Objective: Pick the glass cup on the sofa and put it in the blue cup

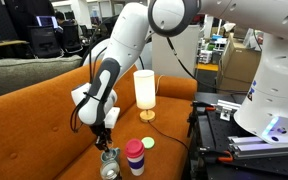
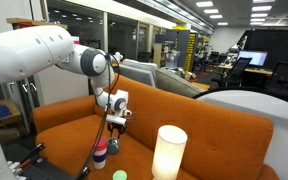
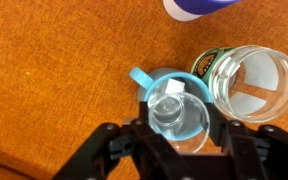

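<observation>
In the wrist view my gripper is shut on the glass cup, a small clear tumbler seen from above. It hangs right over the blue cup, whose blue rim and handle show around it on the orange sofa. I cannot tell if the glass touches the blue cup. In both exterior views the gripper points down, low over the sofa seat. The glass is too faint to make out in those views.
A clear glass jar stands right beside the blue cup. A pink-topped cup stands close by. A green lid and a lit lamp are on the seat.
</observation>
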`<control>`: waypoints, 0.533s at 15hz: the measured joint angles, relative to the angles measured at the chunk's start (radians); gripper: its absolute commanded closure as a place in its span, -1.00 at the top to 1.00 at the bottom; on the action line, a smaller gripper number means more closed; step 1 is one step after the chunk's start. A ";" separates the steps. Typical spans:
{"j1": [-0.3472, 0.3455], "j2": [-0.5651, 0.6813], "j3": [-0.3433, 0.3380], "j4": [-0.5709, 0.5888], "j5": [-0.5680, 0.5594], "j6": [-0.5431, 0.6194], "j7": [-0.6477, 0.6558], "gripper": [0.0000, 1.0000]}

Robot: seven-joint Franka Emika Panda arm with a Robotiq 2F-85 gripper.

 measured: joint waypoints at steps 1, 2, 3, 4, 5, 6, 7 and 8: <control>0.001 0.014 0.000 0.021 0.000 -0.018 -0.001 -0.37; 0.003 0.028 0.000 0.043 0.000 -0.040 -0.002 -0.37; 0.005 0.039 0.000 0.062 0.000 -0.059 -0.006 -0.37; 0.006 0.051 0.000 0.083 0.000 -0.078 -0.010 -0.37; 0.007 0.061 0.001 0.101 0.000 -0.092 -0.014 -0.05; 0.008 0.070 0.001 0.119 0.000 -0.108 -0.019 0.63; 0.008 0.079 0.001 0.136 0.000 -0.122 -0.023 0.65; 0.008 0.086 0.001 0.150 0.000 -0.133 -0.025 0.72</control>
